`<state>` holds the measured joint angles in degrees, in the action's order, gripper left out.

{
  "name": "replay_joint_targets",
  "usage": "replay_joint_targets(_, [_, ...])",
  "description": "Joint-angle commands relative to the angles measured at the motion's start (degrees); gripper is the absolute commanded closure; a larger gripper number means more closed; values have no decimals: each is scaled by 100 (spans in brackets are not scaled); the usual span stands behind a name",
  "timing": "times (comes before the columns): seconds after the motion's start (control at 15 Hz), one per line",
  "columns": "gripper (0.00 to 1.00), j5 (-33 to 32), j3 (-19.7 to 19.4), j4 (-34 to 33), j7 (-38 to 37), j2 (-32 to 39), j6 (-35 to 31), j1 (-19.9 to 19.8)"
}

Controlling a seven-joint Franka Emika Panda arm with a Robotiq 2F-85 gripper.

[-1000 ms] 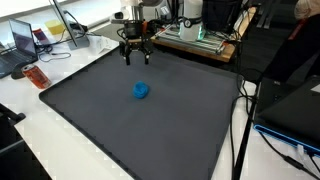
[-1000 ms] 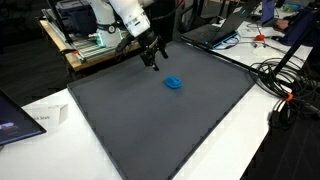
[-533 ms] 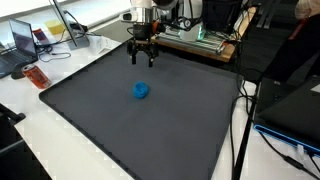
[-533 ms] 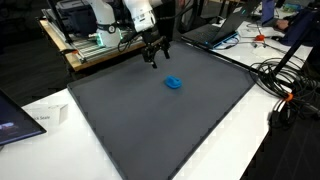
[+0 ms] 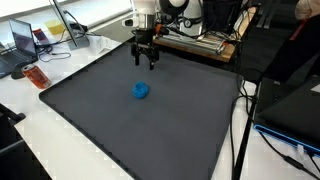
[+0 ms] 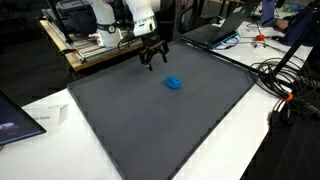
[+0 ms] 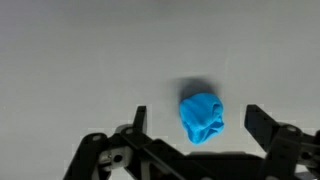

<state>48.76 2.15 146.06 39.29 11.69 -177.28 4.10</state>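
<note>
A crumpled blue cloth-like lump (image 5: 141, 91) (image 6: 174, 82) lies on the dark grey mat (image 5: 120, 135) (image 6: 150, 130), toward its far half. My gripper (image 5: 146, 62) (image 6: 152, 63) hangs above the mat near its far edge, short of the lump and well clear of it. Its fingers point down and stand wide apart with nothing between them. In the wrist view the blue lump (image 7: 203, 118) shows on the mat below, framed by the two fingertips of the gripper (image 7: 198, 116), closer to the right-hand one.
A red can-like object (image 5: 36, 76) and a laptop (image 5: 22, 42) sit beside the mat on the white table. A rack of equipment (image 5: 195, 38) stands behind the far edge. Cables (image 6: 285, 85) trail along one side; a small white box (image 6: 45, 117) lies at another.
The gripper has travelled sideways along the mat's far edge and turned about its axis, its jaws staying wide. The blue lump has not moved.
</note>
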Motion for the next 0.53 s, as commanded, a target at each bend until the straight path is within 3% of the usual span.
replay_joint_targets(0.0, [0, -1, -1, 0, -7, 0, 0, 0])
replay_joint_targets(0.47, [0, -495, -211, -198, -236, 9, 156, 246])
